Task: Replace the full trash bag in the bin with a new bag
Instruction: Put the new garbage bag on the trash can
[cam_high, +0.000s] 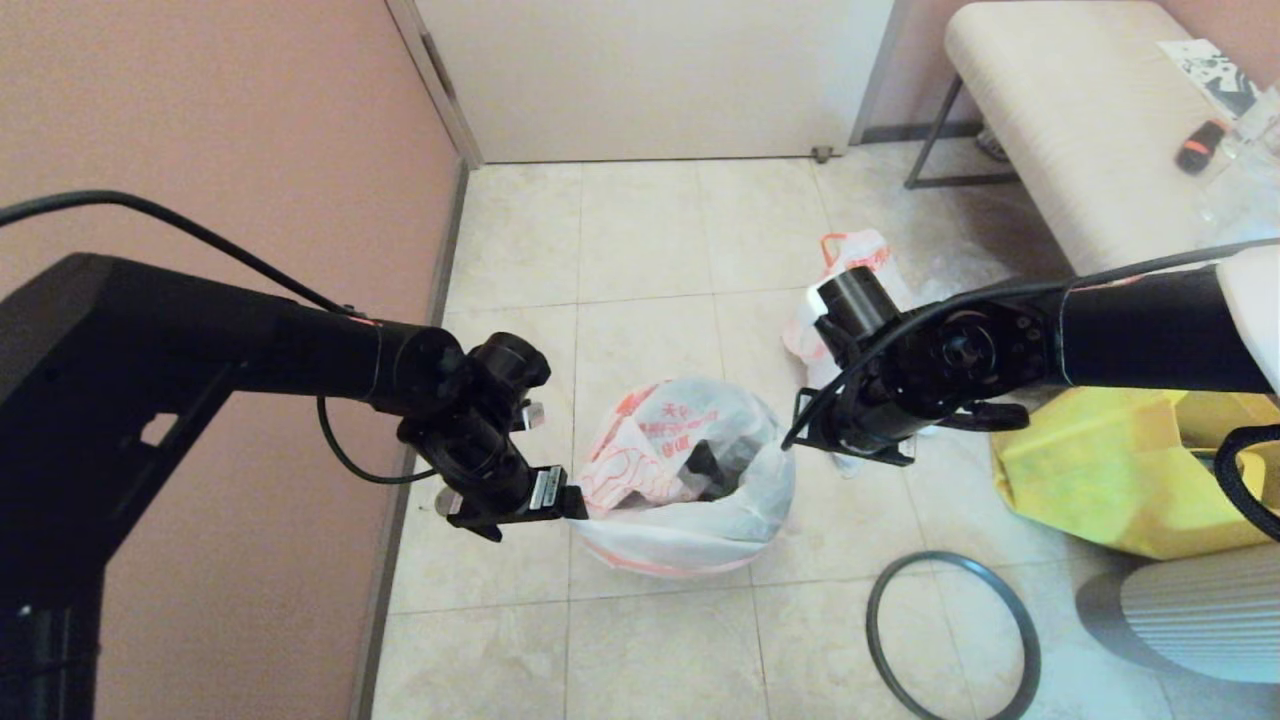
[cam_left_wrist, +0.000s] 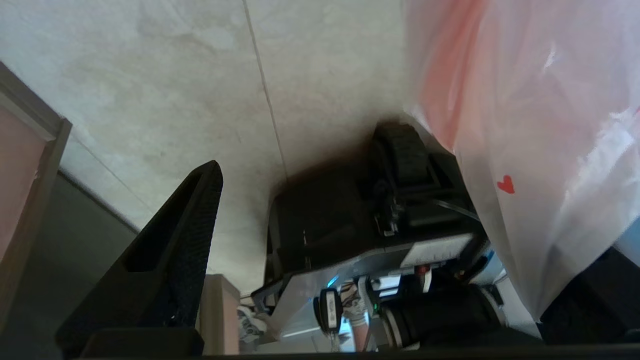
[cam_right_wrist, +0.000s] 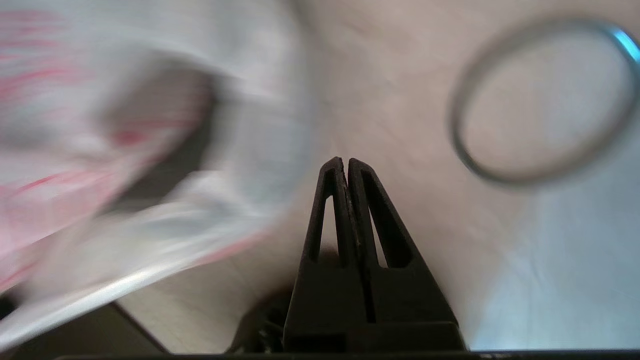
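We see the new bag (cam_high: 690, 480) lining the bin, our left end effector (cam_high: 575, 500) wide open at nine o'clock, our right end effector (cam_right_wrist: 346, 162) closed, empty, at three o'clock.

A yellow tote (cam_high: 1100, 470) sits on the floor below a cushioned bench (cam_high: 1060, 110) (small items on top).

The new bag (cam_high: 690, 480) sits at the head view's centre, draped over the bin (cam_high: 712, 472), with the full bag (cam_high: 850, 290) above and to its right. The ring (cam_high: 953, 634) lies on the floor at lower right, below the tote (cam_high: 1100, 470), and a bench (cam_high: 1070, 110) fills the upper right.
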